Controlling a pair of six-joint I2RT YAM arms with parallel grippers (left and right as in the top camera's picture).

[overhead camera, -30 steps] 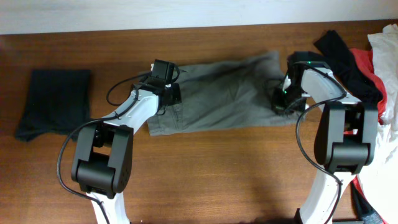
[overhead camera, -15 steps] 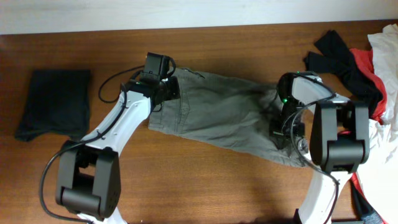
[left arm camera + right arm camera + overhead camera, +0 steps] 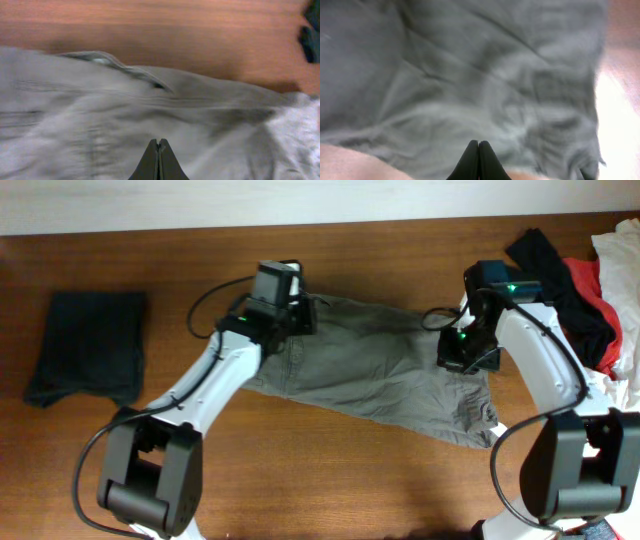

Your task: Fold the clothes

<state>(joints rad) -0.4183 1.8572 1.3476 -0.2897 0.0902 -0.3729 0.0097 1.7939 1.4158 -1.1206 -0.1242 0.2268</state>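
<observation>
Right — the trousers [image 3: 375, 370] lie spread across the middle of the table [image 3: 330, 480]. They run at a slant from the far left, where the waistband sits, down to a corner nearer you on the right. They lie mostly flat, with soft creases along their length.

Your left gripper [image 3: 158, 145] is over the waistband end. Its fingers are pressed tip to tip with no gap between them. From the left wrist you see grey-khaki cloth under and ahead of the tips, a pale strip of lining [image 3: 102, 60] at the far edge, and bare wood beyond. Whether any cloth is pinched between the fingers, the blur does not let you tell.

Your right gripper [image 3: 478, 145] is closed the same way — tips together, above the right-hand part of the trousers near their far edge. Its wrist view is almost filled with rumpled fabric. Again, a pinch of cloth cannot be made out.

Well apart at the left end of the table lies a dark folded garment [image 3: 85, 345]. At the right edge is a loose heap: a black piece [image 3: 545, 260], a red one [image 3: 592, 295] and a white one [image 3: 622, 250], close to the trousers but not touching them.
</observation>
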